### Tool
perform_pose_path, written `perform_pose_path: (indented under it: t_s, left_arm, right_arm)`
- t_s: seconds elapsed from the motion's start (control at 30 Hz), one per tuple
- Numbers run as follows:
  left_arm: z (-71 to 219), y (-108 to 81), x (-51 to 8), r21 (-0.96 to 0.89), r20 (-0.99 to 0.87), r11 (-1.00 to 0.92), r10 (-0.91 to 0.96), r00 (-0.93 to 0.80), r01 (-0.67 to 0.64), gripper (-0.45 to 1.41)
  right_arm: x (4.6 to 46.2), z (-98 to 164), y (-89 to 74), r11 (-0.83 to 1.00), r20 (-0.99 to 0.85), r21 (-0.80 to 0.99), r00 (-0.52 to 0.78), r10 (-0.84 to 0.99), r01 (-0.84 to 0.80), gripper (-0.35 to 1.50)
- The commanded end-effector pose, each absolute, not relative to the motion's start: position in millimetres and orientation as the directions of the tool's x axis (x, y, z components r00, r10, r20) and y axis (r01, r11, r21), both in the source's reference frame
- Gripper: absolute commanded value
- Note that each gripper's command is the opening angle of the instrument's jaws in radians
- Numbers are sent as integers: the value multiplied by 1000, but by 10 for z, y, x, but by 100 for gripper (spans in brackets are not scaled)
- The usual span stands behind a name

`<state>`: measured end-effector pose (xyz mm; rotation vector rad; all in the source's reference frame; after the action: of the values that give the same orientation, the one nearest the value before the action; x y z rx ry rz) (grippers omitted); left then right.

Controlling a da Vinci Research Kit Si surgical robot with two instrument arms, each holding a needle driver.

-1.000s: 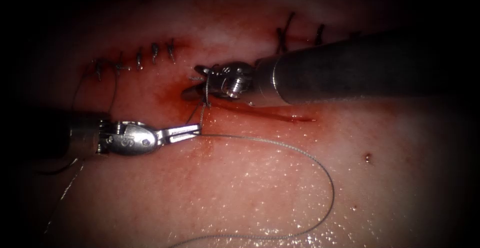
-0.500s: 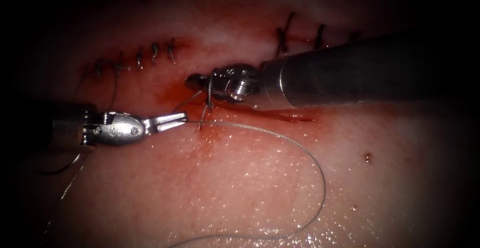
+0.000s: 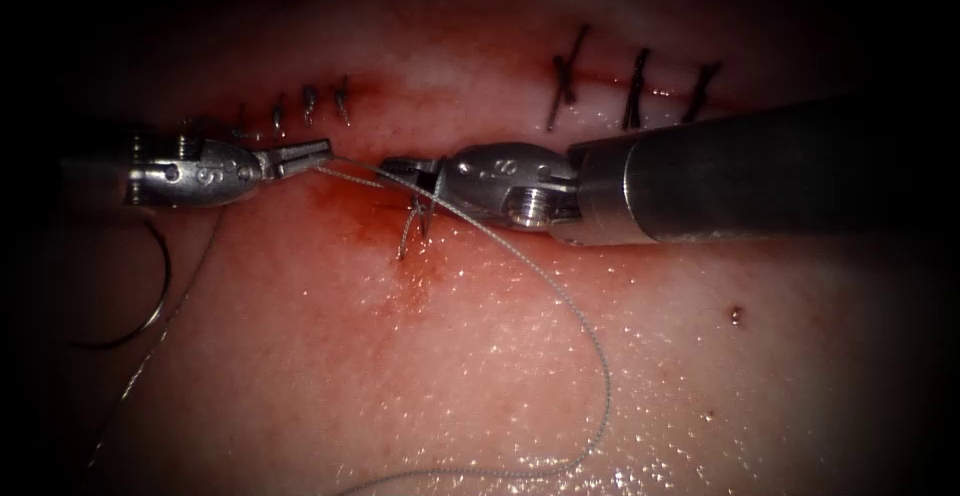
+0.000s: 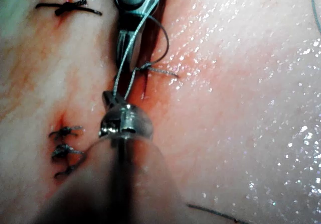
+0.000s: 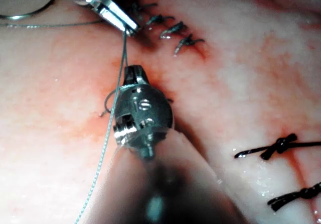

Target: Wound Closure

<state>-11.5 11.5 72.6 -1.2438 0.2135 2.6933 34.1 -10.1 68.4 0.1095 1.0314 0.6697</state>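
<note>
Plainly, left hand (image 3: 318, 150) pinching thread (image 3: 560, 306), right hand (image 3: 405, 171) with thread looped round its jaws

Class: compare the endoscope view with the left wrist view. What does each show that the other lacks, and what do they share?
Endoscope view: the needle lies free on the tissue, left of the cut, held by neither tool; three dark stitches stand in a row. Left wrist view: the knot on one dark stitch. Shared: the left tool, shut on the thread, which crosses the right tool; whether that tool holds it is unclear.
</note>
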Motion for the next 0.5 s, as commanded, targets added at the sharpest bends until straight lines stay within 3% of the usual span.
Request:
perform_pose_path:
  t_s: [0.03, 0.23, 0.5]
  left_arm:
    - [731, 116, -119, 76, -763, -973, 84, -641, -219, -45]
    - [714, 156, -116, 191, -765, -940, 36, -643, -281, -45]
    - [680, 225, -110, 451, -666, -861, -149, -731, -235, -45]
  right_arm:
    - [340, 686, -116, 800, -763, 391, 325, 559, -455, -35]
    - [337, 675, -139, 817, -777, 380, 330, 537, -434, -35]
    - [344, 670, -167, 832, -787, 378, 332, 520, -406, -35]
